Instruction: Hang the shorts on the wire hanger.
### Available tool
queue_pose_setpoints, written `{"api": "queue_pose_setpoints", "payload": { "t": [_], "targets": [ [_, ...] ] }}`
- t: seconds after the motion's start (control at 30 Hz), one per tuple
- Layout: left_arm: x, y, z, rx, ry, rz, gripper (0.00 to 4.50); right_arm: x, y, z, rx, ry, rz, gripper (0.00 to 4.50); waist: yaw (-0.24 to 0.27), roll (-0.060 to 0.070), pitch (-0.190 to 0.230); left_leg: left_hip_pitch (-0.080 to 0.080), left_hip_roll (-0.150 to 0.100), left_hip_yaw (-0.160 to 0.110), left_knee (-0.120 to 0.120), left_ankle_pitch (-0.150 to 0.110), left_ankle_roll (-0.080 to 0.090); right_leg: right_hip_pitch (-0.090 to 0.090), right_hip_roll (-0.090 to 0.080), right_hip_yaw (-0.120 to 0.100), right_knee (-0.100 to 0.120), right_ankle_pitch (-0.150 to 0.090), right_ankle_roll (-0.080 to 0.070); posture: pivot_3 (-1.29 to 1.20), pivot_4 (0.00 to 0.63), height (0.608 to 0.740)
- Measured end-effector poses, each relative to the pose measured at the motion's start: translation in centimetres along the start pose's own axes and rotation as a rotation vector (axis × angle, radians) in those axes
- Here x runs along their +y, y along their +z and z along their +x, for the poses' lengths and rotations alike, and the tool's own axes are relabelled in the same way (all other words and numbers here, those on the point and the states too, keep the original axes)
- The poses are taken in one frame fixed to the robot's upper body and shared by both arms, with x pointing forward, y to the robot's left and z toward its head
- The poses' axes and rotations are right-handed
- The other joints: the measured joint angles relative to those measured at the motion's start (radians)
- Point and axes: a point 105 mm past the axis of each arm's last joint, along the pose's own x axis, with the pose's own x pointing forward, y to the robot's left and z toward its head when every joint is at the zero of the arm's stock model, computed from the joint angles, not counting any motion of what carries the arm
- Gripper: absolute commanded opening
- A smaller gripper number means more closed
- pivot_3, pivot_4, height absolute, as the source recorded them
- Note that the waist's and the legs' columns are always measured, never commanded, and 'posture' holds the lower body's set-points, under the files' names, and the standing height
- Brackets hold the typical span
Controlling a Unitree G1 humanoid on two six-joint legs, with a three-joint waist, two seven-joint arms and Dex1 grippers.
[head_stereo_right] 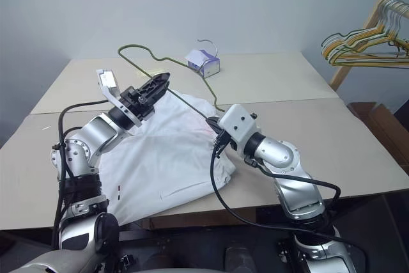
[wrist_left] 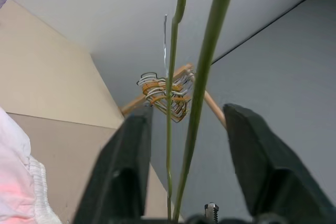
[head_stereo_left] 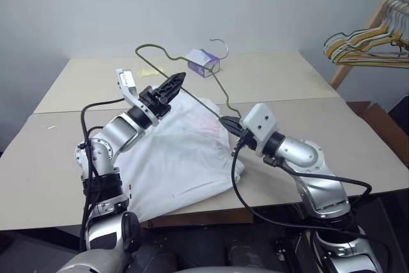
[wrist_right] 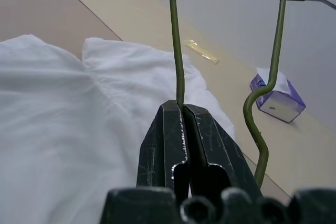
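on the beige tabletop (head_stereo_left: 358, 151) lie the white cloth shorts (head_stereo_left: 179, 158). my right gripper (wrist_right: 181, 109) pinches the thin olive-green wire hanger (head_stereo_left: 220, 91) (held aloft); left gripper (wrist_left: 184, 156) straddles two wires, jaws apart. close gently, keep it level.

Head stereo downward; wrist cameras close.

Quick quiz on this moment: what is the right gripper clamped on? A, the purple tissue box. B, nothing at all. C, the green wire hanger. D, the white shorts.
C: in the right wrist view the right gripper has its fingers pressed together on the wire hanger, above the shorts on the table.
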Motion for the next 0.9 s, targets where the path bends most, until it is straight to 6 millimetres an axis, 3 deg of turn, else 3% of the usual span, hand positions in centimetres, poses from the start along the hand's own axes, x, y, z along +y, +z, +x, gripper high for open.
{"api": "queue_pose_setpoints", "payload": {
  "t": [0.1,0.3,0.4,0.67,0.77,0.9],
  "targets": [
    [-0.1,-0.1,0.1,0.004,-0.004,-0.002,0.02,0.0,0.0,0.0,0.000,-0.001,0.000,0.00,0.000,0.000,0.000,0.000,0.000,0.000,0.000,0.000,0.000,0.000,0.000,0.000,0.000,0.000,0.000,-0.05,0.000,0.740],
    [0.0,-0.1,0.1,0.007,0.003,0.008,0.02,0.0,0.3,-0.1,-0.014,-0.001,-0.022,0.00,0.000,0.000,0.000,0.000,0.000,0.000,0.000,0.000,0.000,0.000,0.000,0.000,0.000,0.000,0.000,-0.05,0.000,0.740],
    [-0.3,-0.2,0.2,0.011,0.001,0.055,0.00,-0.1,0.4,-0.1,-0.020,0.000,-0.058,0.79,0.000,0.000,0.000,0.000,0.000,0.000,0.000,0.000,0.000,0.000,0.000,0.000,-0.001,0.000,0.000,-0.05,0.000,0.740],
    [-0.7,0.3,0.0,0.008,-0.038,0.186,0.00,0.5,1.5,-0.4,-0.074,0.053,-0.098,3.49,-0.001,0.000,0.000,0.000,0.000,0.000,0.000,0.000,0.000,0.000,0.000,0.000,-0.001,0.000,0.000,-0.05,0.000,0.740],
    [-1.1,0.9,-0.6,0.039,-0.073,0.289,0.00,0.1,2.5,-1.2,-0.116,0.104,-0.019,3.49,-0.001,0.000,0.001,-0.001,0.000,0.000,-0.001,0.000,0.000,0.000,0.000,-0.001,-0.002,0.000,0.000,-0.05,0.000,0.740],
    [-2.4,2.3,-2.1,0.099,-0.181,0.411,0.00,-2.0,3.7,-2.5,-0.112,0.162,0.129,3.49,-0.001,0.001,0.001,-0.001,0.001,0.000,-0.001,0.000,0.000,0.000,0.000,-0.001,-0.003,0.000,0.000,-0.06,0.000,0.740]
  ]
}}
